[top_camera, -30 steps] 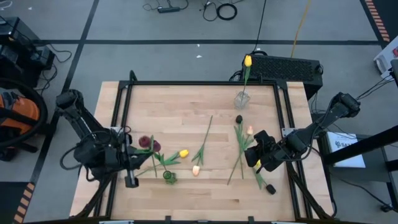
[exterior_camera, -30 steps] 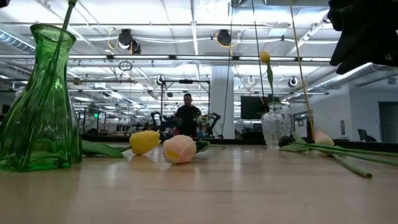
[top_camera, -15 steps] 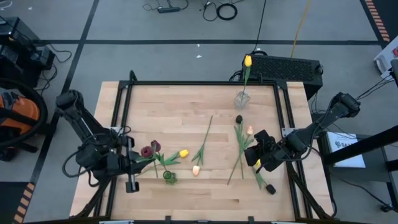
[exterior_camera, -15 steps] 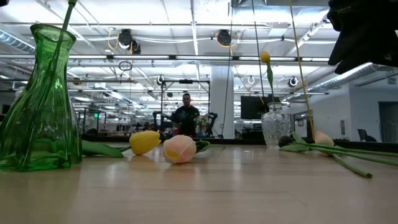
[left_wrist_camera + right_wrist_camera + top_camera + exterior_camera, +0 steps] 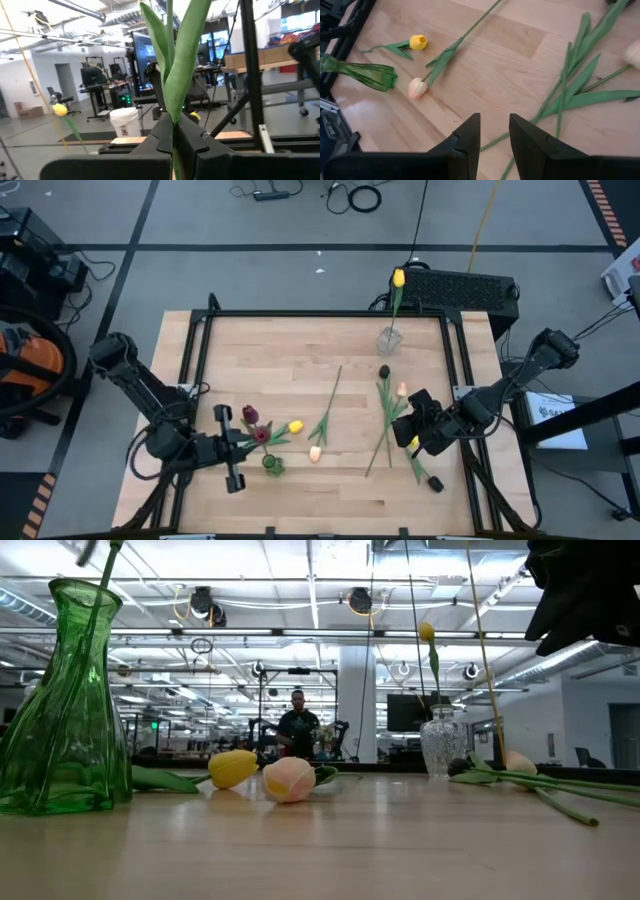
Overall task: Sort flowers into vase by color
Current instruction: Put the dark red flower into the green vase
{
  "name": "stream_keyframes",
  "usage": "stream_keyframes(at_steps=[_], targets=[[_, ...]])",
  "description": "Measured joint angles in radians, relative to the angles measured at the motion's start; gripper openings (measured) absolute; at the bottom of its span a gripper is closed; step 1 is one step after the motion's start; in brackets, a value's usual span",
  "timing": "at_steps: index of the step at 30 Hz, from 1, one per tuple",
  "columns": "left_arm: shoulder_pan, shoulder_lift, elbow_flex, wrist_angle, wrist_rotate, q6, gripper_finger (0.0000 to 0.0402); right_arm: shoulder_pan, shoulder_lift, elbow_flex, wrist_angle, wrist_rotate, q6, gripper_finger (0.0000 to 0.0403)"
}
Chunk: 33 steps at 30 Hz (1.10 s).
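My left gripper (image 5: 232,446) hovers at the table's near left, shut on a dark red tulip (image 5: 262,435) just left of the green vase (image 5: 272,465). Another dark red tulip (image 5: 249,414) stands with its stem (image 5: 104,570) in that vase (image 5: 65,700). The clear vase (image 5: 388,340) at the far edge holds a yellow tulip (image 5: 398,277). My right gripper (image 5: 412,428) is open above the stems (image 5: 560,95) lying at the table's right and touches nothing. My left gripper pinches the dark red tulip's green stem (image 5: 173,131) between its two fingers, where the leaves (image 5: 177,60) branch off. The fingers come from the table's left. The flower is lifted clear, its head (image 5: 262,435) reaching past the fingertips toward the green vase.
A yellow tulip (image 5: 295,426), a peach tulip (image 5: 315,453) and a long stem (image 5: 327,408) lie mid-table. More tulips (image 5: 385,415) lie on the right, with a dark head (image 5: 435,483) near the edge. Black rails (image 5: 320,313) frame the table. A person (image 5: 297,725) stands far behind.
My left gripper has moved toward the table's right and near edge, toward the green vase, carrying the dark red tulip along; its head has come from left of the vase's standing tulip to just right of it. My right gripper has kept still.
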Motion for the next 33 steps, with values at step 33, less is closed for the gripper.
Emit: stream_keyframes(at_steps=[33], targets=[[0.019, 0.063, -0.255, 0.134, -0.016, -0.281, 0.0001, 0.0, 0.0, 0.0, 0.035, -0.015, -0.008, 0.0095]])
